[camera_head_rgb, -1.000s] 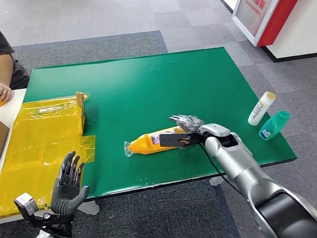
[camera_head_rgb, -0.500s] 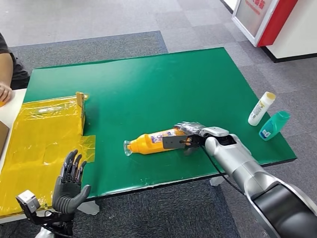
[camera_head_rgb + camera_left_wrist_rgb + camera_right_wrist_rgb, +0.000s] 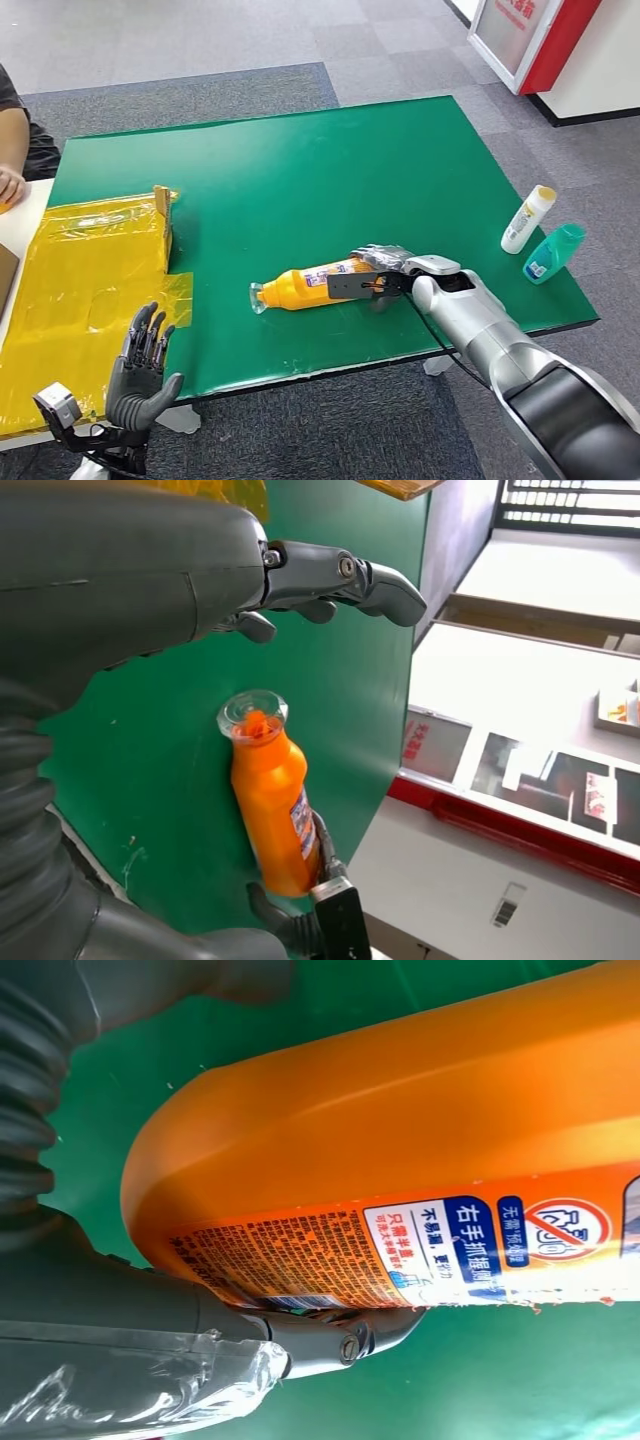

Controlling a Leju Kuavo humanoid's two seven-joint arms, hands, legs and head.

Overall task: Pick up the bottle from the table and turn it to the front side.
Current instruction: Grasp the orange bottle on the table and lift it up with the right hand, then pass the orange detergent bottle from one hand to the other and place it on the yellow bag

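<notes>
Now the right hand (image 3: 381,262) wraps the base of the orange bottle (image 3: 313,285), which lies flat, clear-capped neck pointing away from it.

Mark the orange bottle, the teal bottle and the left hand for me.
orange bottle (image 3: 306,287): head view, on its orange body near the neck.
teal bottle (image 3: 553,252): head view, on its body.
left hand (image 3: 140,372): head view, on the palm.

We see a white bottle (image 3: 527,219) and teal bottle (image 3: 553,252) at three o'clock, yellow plastic sheeting (image 3: 83,290) and a person's arm (image 3: 13,150) at nine.
</notes>
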